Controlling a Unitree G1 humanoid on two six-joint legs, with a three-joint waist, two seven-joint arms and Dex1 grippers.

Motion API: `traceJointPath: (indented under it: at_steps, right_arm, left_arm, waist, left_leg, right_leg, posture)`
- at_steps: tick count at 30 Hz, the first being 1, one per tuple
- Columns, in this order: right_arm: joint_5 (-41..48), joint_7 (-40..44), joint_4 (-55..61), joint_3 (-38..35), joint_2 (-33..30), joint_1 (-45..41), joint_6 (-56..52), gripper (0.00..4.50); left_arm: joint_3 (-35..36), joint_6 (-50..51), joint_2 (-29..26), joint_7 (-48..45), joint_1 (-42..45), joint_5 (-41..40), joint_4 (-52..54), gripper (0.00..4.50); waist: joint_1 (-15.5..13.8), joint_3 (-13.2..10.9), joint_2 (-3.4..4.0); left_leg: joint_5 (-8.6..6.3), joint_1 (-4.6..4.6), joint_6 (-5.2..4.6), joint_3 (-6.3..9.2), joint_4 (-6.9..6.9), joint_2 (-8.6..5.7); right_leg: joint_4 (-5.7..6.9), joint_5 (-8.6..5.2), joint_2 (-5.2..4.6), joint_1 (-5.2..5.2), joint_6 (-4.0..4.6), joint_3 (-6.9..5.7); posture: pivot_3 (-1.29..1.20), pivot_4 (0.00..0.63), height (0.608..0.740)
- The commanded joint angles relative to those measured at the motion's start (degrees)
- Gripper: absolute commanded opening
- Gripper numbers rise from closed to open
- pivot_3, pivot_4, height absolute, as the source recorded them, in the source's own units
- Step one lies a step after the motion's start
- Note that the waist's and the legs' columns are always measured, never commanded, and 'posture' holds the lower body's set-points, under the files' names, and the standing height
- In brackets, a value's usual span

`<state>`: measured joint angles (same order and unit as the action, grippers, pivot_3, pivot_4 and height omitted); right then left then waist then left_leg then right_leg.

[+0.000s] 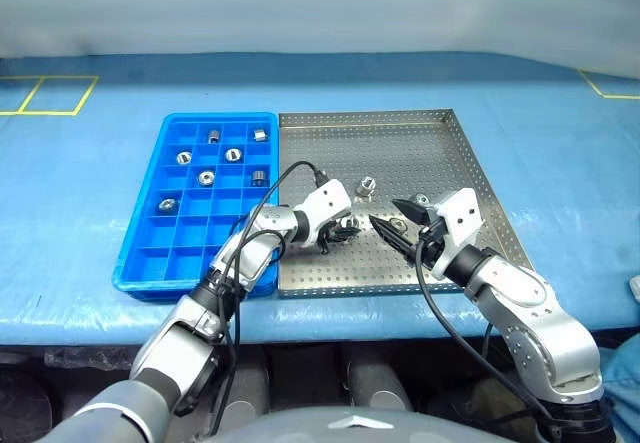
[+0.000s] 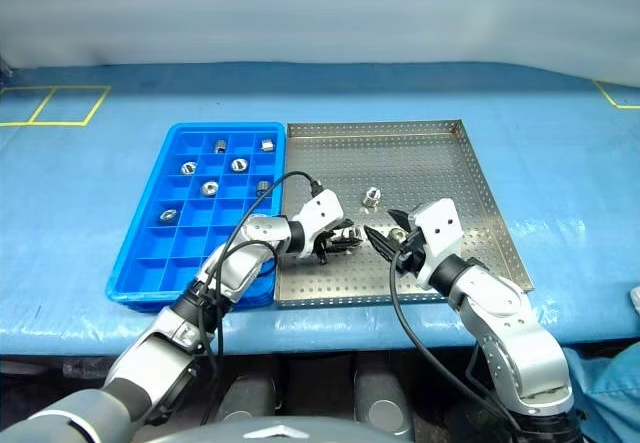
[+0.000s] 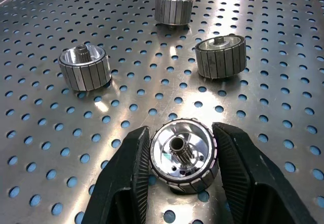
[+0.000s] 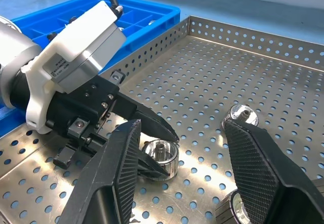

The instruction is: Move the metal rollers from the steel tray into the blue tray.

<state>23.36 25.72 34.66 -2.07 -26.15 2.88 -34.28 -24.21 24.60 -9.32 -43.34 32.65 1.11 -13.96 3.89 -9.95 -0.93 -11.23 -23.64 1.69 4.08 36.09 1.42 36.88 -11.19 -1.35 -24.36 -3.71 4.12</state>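
From left wrist view I see left gripper [image 3: 183, 183] fingers [image 3: 132, 178] flanking one roller [image 3: 183, 155] on steel tray [image 3: 45, 107], pads touching or just short of its sides, roller resting on perforated floor; three more rollers [image 3: 83, 67] lie beyond. Head view hides that contact. Right wrist view: right gripper [image 4: 185, 168] hovers over steel tray, jaws wide apart, empty, just beside left gripper. Blue tray [image 1: 150, 263] abuts steel tray's left edge, several rollers in its far compartments. Blue table [image 1: 560, 153] carries both.
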Motion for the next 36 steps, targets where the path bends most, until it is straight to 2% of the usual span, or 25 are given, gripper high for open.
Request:
traceJointPath:
  at_steps: [1, 5, 9, 13, 17, 21, 27, 33, 36]
  right_arm:
    - [0.1, -0.5, 1.8, -0.6, 0.4, -0.7, 1.2, 2.75]
    - [0.1, -0.6, 1.6, -0.2, 0.6, -1.0, 1.3, 2.75]
    - [0.3, -0.4, 1.3, 0.1, 0.7, -1.3, 1.2, 2.75]
    - [1.1, 1.1, 0.5, 1.0, 0.6, -1.6, 1.2, 2.75]
    - [2.3, 4.0, -1.0, 2.8, 0.6, -2.4, 1.0, 2.75]
    - [4.0, 8.9, -3.1, 6.2, 0.1, -4.1, 0.6, 2.75]
    - [3.3, 15.2, -8.6, 11.8, -0.8, -9.4, 0.8, 2.75]
    - [2.6, 18.2, -13.0, 14.1, -0.2, -13.0, 1.6, 2.75]
    - [2.2, 18.9, -14.3, 14.6, 0.1, -14.1, 1.8, 2.75]
  left_arm:
    - [0.6, 0.1, 0.0, 0.3, 0.9, 0.1, 0.4, 1.64]
    - [1.6, -0.3, 0.1, 0.3, 0.6, -0.5, 1.2, 1.64]
    - [6.7, 1.5, 1.6, 0.4, -0.2, -5.9, 5.2, 1.64]
    - [11.6, 5.1, 0.7, 1.3, -2.1, -10.4, 12.8, 1.64]
    - [14.5, 10.2, -3.0, 3.5, -6.1, -12.0, 24.6, 1.64]
    - [17.0, 16.3, -9.4, 5.6, -11.8, -12.4, 38.3, 1.64]
    - [24.0, 26.6, -18.0, 11.9, -20.9, -9.9, 54.5, 1.64]
    - [30.4, 36.4, -19.9, 19.5, -27.2, -8.0, 62.0, 1.64]
    - [32.8, 39.8, -19.0, 21.7, -30.0, -8.0, 64.2, 1.64]
  waist:
    - [0.0, 0.0, 0.00]
    - [0.0, 0.0, 0.00]
    - [0.0, 0.0, 0.00]
    - [0.0, 0.0, 0.00]
    - [-0.1, 0.0, 0.02]
    - [-0.4, 0.0, 0.02]
    - [-2.5, 0.0, -0.01]
    - [-5.9, 0.0, -0.05]
    - [-7.1, 0.0, -0.07]
  left_leg:
    - [0.00, 0.00, 0.00, 0.00, 0.00, 0.00]
    - [0.00, 0.01, 0.00, 0.00, 0.00, 0.00]
    - [0.00, 0.00, 0.00, 0.01, 0.00, 0.00]
    - [0.00, -0.03, 0.00, 0.01, -0.01, 0.01]
    - [0.00, 0.01, 0.00, 0.03, -0.03, 0.01]
    - [0.00, 0.05, 0.00, 0.04, -0.07, 0.06]
    - [0.01, 0.07, -0.02, 0.06, -0.04, 0.06]
    - [0.01, 0.04, -0.01, 0.19, -0.05, 0.06]
    - [0.01, 0.01, -0.01, 0.19, -0.07, 0.05]
  right_leg:
    - [0.00, 0.00, 0.00, 0.00, 0.00, 0.00]
    - [0.01, 0.00, 0.00, 0.00, 0.00, 0.00]
    - [0.01, 0.00, 0.00, -0.01, 0.00, 0.00]
    - [0.00, 0.00, 0.00, -0.03, -0.01, 0.00]
    - [0.02, 0.01, 0.01, 0.00, -0.01, -0.01]
    - [0.06, -0.01, 0.03, 0.01, 0.02, -0.02]
    - [0.04, -0.02, 0.02, 0.04, 0.04, -0.05]
    - [0.00, -0.06, 0.02, 0.05, 0.11, -0.20]
    - [-0.03, -0.06, 0.00, 0.03, 0.11, -0.21]
  posture:
    - [-0.05, 0.150, 0.740]
    - [-0.04, 0.150, 0.740]
    - [-0.04, 0.150, 0.740]
    - [-0.02, 0.150, 0.740]
    - [0.03, 0.150, 0.740]
    - [0.09, 0.150, 0.740]
    - [0.22, 0.150, 0.740]
    - [0.31, 0.150, 0.740]
    - [0.34, 0.150, 0.740]
